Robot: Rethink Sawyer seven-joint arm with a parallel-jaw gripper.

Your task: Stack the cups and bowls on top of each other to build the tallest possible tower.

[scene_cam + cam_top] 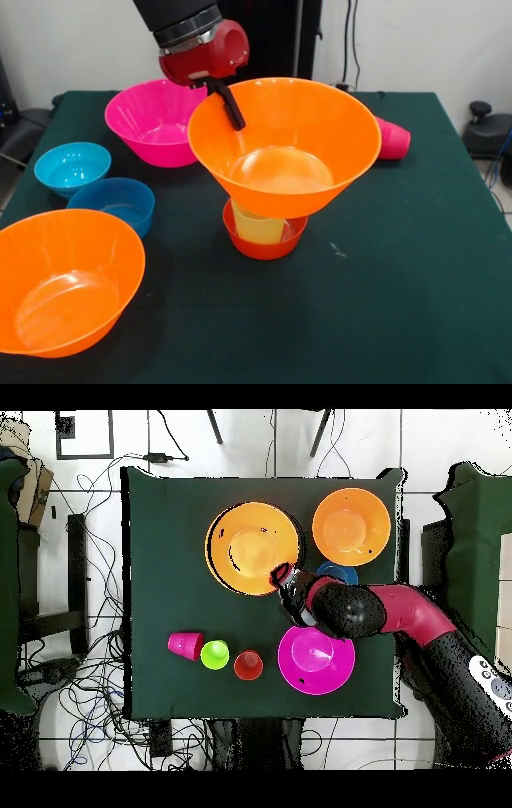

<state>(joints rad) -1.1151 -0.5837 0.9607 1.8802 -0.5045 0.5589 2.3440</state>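
Gripper (pixel 232 108) hangs at the rim of a large orange bowl (pixel 284 144), one black finger (pixel 234 110) lying against the inside of the bowl's wall near its far-left edge; the jaws look clamped on that rim, though the outer finger is hidden behind the plastic. That bowl is held upright above a pale yellow cup (pixel 258 226), which stands inside a small red-orange bowl (pixel 264 244) on the green table (pixel 416 264). The three line up as a short tower, the big bowl's base held above the cup's mouth.

Taking that tower as the landmark in the front view: the magenta bowl (pixel 152 120) stands upright behind and to its left, partly behind the arm (pixel 200 44). A red-pink cup (pixel 392 138) lies on its side just behind the tower's right edge, partly hidden by the orange rim. To the tower's left sit two small blue bowls close together, the light blue bowl (pixel 72 166) farther away and the darker blue bowl (pixel 114 204) nearer the camera. A second large orange bowl (pixel 68 280) stands in front and to the left of the tower, well apart from it.

From overhead, a lime green cup (pixel 215 654) and an orange cup (pixel 248 665) stand upright side by side between the red-pink cup and the magenta bowl, all on the robot's side of the tower.
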